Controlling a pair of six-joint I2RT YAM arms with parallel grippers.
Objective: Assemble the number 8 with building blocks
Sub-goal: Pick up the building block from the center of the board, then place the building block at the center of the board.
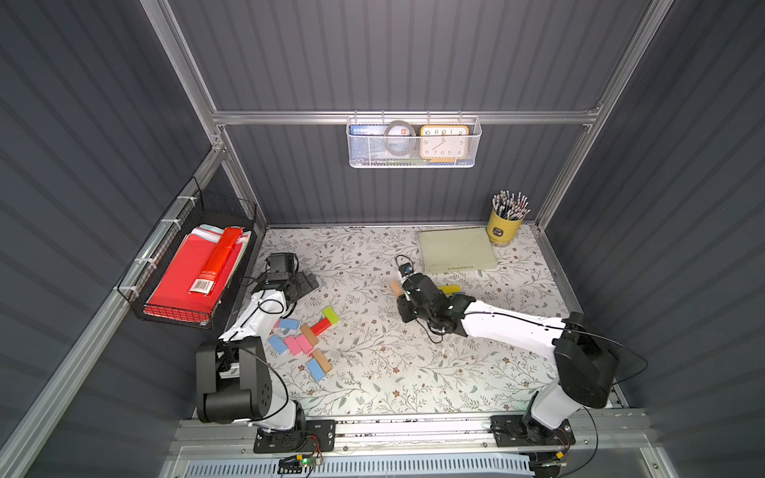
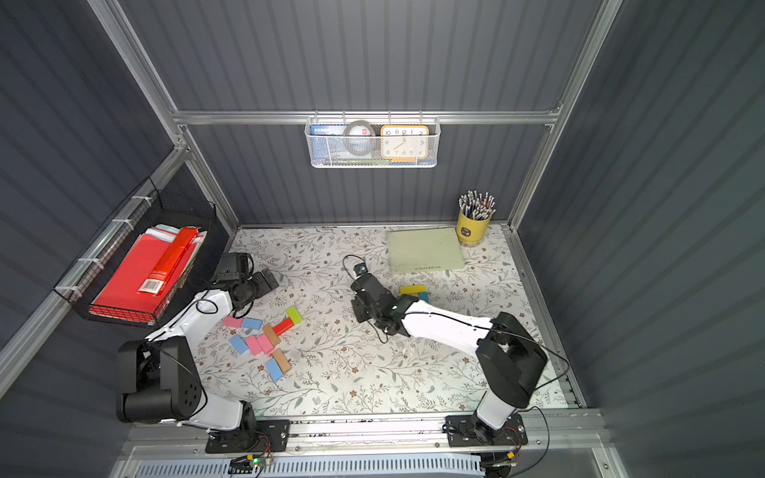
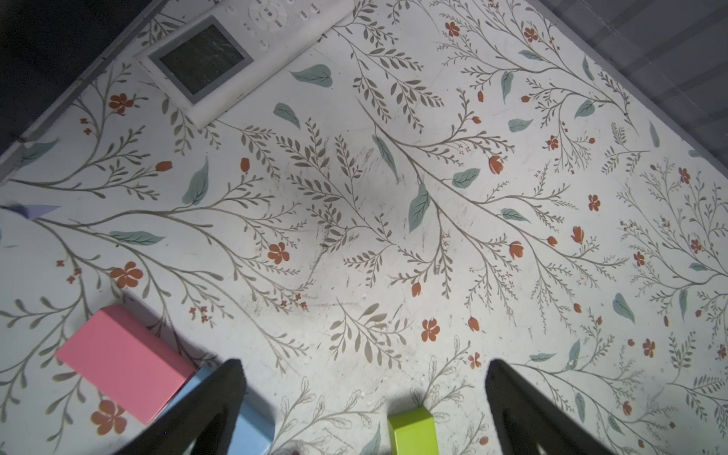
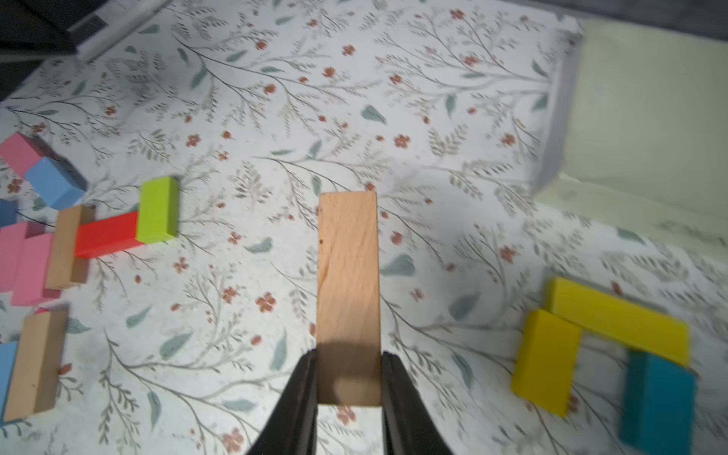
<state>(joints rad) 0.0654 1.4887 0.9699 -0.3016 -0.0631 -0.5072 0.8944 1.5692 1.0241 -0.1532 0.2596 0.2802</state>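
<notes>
Three grey walls [image 1: 372, 62] enclose the floral table [image 1: 393, 385]; right gripper [image 4: 348, 356] clamps a tan block [image 4: 348, 268], left gripper [image 3: 364, 370], nine o'clock, gapes.

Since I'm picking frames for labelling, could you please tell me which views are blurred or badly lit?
Right wrist view: the tan block is sharp, but the yellow blocks and green pad are smeared; left wrist view: crisp, dark at one corner; both top views: sharp, table evenly lit.

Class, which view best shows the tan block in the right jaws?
Right wrist view: the tan block fills the centre, clamped between the jaws. In a top view only its end peeks out; the left wrist view misses it.
</notes>
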